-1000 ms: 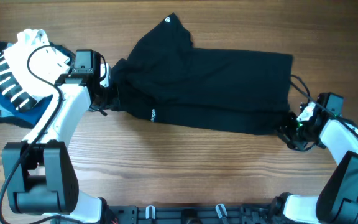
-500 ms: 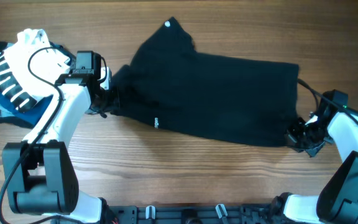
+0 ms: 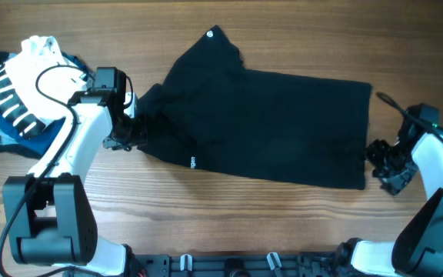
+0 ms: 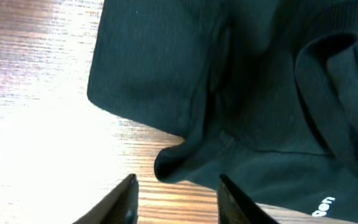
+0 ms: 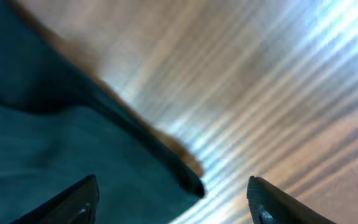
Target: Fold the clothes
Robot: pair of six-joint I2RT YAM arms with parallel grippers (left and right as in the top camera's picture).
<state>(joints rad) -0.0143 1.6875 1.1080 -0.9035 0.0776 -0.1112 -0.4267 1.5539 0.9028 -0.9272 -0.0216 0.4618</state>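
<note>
Wooden surface (image 3: 244,223) held black T-shirt (image 3: 283,127) laid flat, likely for folding; left jaws 9 o'clock, right jaws 3 o'clock, both spread, empty.

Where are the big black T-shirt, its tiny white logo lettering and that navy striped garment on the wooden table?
Black soft-fabric T-shirt (image 3: 283,123), overhead view, middle of its body.
Small white logo lettering (image 3: 193,161), overhead view, near the shirt's lower edge.
Navy white-striped garment (image 3: 10,104), overhead view, on its striped part.
</note>
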